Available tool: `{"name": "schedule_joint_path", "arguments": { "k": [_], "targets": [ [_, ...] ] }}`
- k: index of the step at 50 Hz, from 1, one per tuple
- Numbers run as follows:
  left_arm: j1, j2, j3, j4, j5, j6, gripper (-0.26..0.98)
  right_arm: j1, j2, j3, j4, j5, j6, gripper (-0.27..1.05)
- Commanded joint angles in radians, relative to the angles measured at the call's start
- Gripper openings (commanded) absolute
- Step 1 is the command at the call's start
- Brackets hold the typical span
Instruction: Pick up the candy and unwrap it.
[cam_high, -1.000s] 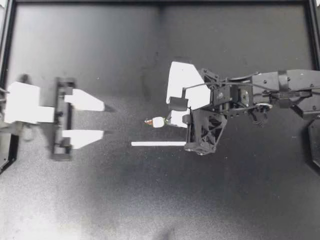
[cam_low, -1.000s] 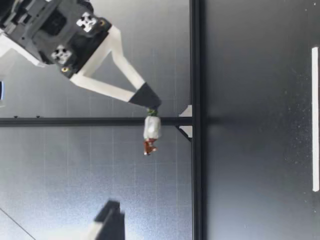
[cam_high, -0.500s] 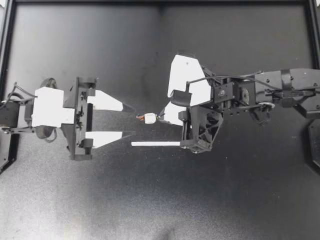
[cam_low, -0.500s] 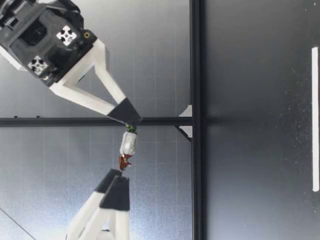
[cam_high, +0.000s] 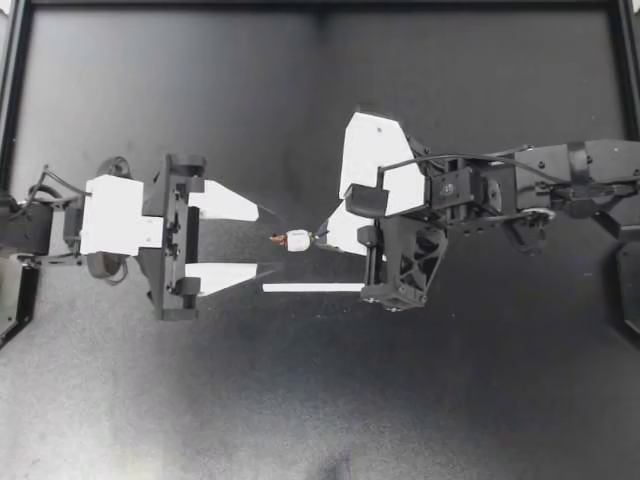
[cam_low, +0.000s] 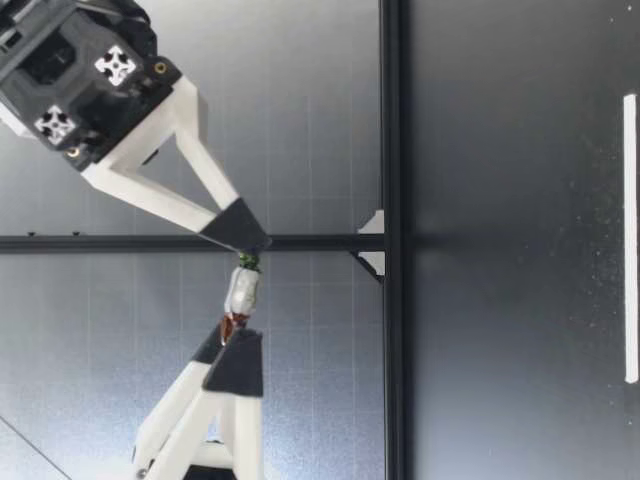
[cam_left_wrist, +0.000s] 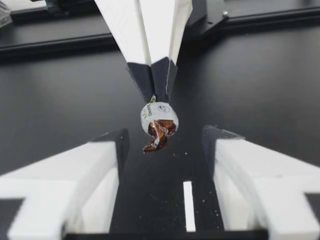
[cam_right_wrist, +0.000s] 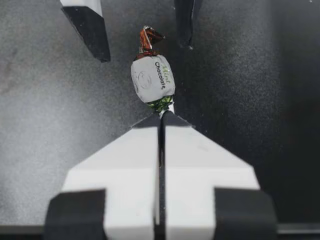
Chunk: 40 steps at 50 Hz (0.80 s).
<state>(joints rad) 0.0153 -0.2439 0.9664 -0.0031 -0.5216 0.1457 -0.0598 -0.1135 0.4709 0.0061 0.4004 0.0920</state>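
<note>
1. Pick-up: complete. My right claw (cam_high: 318, 238) is clenched on the green twisted end of the candy (cam_high: 296, 240). It holds the candy in the air over the middle of the worktop (cam_high: 300, 400).
2. Wrapper condition: intact. The white body is fully covered and both twisted ends are tight, green toward the right and brown toward the left. No unwrapping is evident.
3. My left claw (cam_high: 268, 242) is released, with its fingers spread, just left of the candy. In the left wrist view the brown twist (cam_left_wrist: 156, 137) hangs between the two fingers and appears to touch neither. In the low view the twist sits very close to one fingertip, and I cannot confirm contact.
4. A white strip (cam_high: 312, 287) lies flat on the worktop, below and just beside the candy. It is not involved.
5. Outstanding, in my judgement: the left claw must close on the brown twist, then the two claws must draw apart to open the wrapper. The task is about half done.
</note>
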Motion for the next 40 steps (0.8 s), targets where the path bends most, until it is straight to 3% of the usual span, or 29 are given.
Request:
{"name": "schedule_joint_path", "arguments": {
  "k": [1, 13, 18, 23, 40],
  "targets": [
    [0.003, -0.008, -0.021, 0.000, -0.011, 0.003, 0.44, 0.005, -0.034, -0.011, 0.002, -0.009, -0.002, -0.17],
    [0.003, -0.014, -0.026, -0.002, -0.015, -0.005, 0.04, 0.005, -0.035, 0.000, 0.002, -0.009, 0.002, -0.17],
    [0.003, -0.008, -0.028, -0.002, -0.043, -0.009, -0.07, 0.005, -0.032, 0.003, 0.002, -0.009, 0.002, -0.17],
    [0.003, -0.003, -0.028, -0.011, -0.066, -0.017, -0.13, 0.005, -0.028, 0.008, 0.002, -0.009, 0.002, -0.17],
    [0.003, -0.005, -0.006, -0.034, -0.067, -0.023, -0.13, 0.005, -0.048, 0.058, 0.002, -0.015, 0.003, -0.17]
  ]
}}
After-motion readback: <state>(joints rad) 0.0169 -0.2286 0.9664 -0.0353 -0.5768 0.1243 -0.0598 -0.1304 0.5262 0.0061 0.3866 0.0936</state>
